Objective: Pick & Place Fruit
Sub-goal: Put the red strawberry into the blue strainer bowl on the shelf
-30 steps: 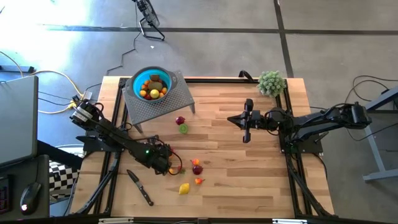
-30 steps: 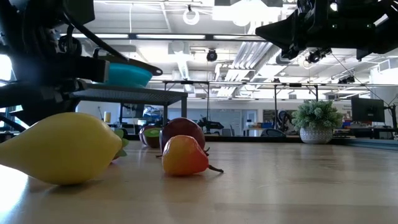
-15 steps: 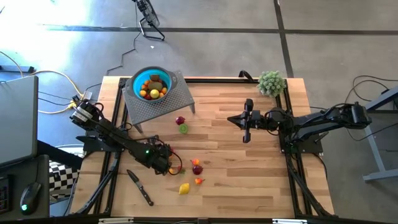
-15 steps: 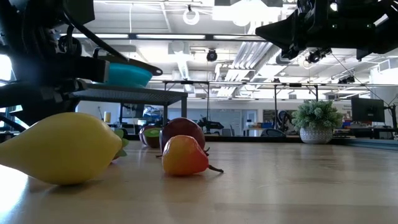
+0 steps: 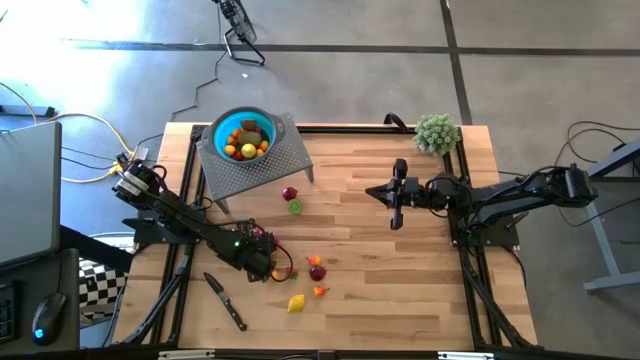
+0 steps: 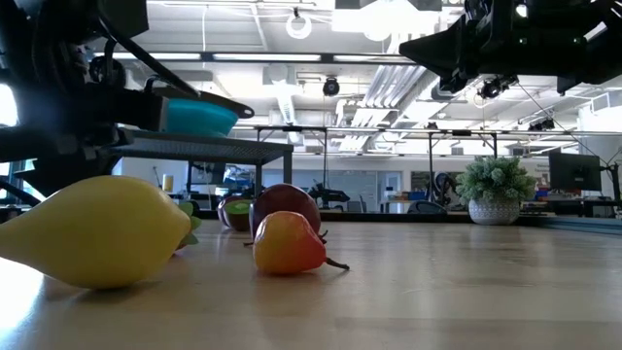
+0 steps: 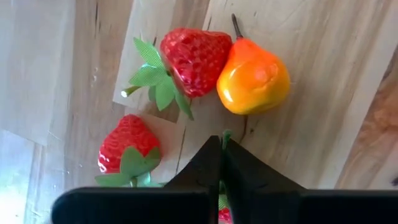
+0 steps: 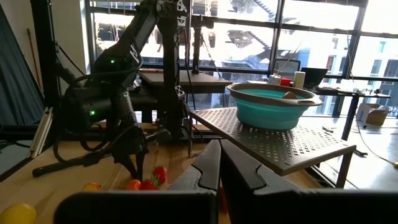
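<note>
Looking straight down from the high view, the left gripper [image 5: 268, 262] is seen low over the table [image 5: 400, 290], at the edge of a little scatter of fruit; a maroon fruit [image 5: 317, 271], a lemon [image 5: 296, 302] and a small orange pear [image 5: 320, 291] lie just beyond it. The jaws can't really be made out from up there. That's where the left wrist view helps: the fingers are pinched fully together, with a scrap of green leaf showing between the tips, though it can't be told whether anything is actually gripped. Two strawberries [image 7: 194, 57] and [image 7: 126, 138] plus the orange pear [image 7: 254, 76] are seen right past the fingertips, the upper strawberry touching the pear.

More fruit is only visible from above: several pieces sit in the teal bowl [image 5: 243, 137] on the perforated stand [image 5: 270, 160], and a dark red one [image 5: 290, 194] and a lime green one [image 5: 295, 207] lie on the wood just in front of the stand.

The right gripper [image 5: 396, 197] is parked above the middle of the table, well apart from the fruit, fingers closed with nothing between them, as shown by its own wrist view. A knife [image 5: 225, 299] lies near the front edge, and a fuzzy plant ball [image 5: 436, 132] sits at the far right corner.

From the low view the lemon [image 6: 92, 231] fills the foreground, with the pear [image 6: 288, 244] in front of the maroon fruit [image 6: 287, 203].
</note>
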You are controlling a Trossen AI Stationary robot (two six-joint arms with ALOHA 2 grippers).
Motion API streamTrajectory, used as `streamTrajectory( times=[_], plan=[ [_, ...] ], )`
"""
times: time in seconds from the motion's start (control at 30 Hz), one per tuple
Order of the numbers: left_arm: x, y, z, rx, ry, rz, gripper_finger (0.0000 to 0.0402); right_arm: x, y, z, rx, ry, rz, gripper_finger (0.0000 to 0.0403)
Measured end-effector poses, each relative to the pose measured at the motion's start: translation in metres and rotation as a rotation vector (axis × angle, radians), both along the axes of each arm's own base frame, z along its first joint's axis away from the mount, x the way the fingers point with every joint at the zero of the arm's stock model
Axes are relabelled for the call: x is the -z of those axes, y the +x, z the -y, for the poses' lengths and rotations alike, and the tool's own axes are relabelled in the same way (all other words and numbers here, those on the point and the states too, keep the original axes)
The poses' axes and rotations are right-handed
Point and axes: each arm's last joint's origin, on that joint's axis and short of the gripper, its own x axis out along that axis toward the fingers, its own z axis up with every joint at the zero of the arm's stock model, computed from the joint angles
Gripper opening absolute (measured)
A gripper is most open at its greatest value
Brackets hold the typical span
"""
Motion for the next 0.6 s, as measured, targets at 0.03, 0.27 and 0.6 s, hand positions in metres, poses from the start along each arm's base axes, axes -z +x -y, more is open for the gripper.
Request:
streamTrajectory(
  times=[0.03, 0.27, 0.6],
  plan=[
    [0.0, 0.0, 0.0, 0.001, -0.004, 0.0, 0.0005, 0.0, 0.0, 0.0, 0.0, 0.0, 0.0, 0.0002],
    [-0.001, 0.003, 0.003, 0.007, -0.06, 0.004, 0.0003, 0.0, 0.0, 0.0, 0.0, 0.0, 0.0, 0.0002],
    [-0.044, 0.019, 0.012, 0.04, -0.091, 0.081, 0.0002, 0.0, 0.0, 0.0, 0.0, 0.0, 0.0, 0.0002]
  ],
)
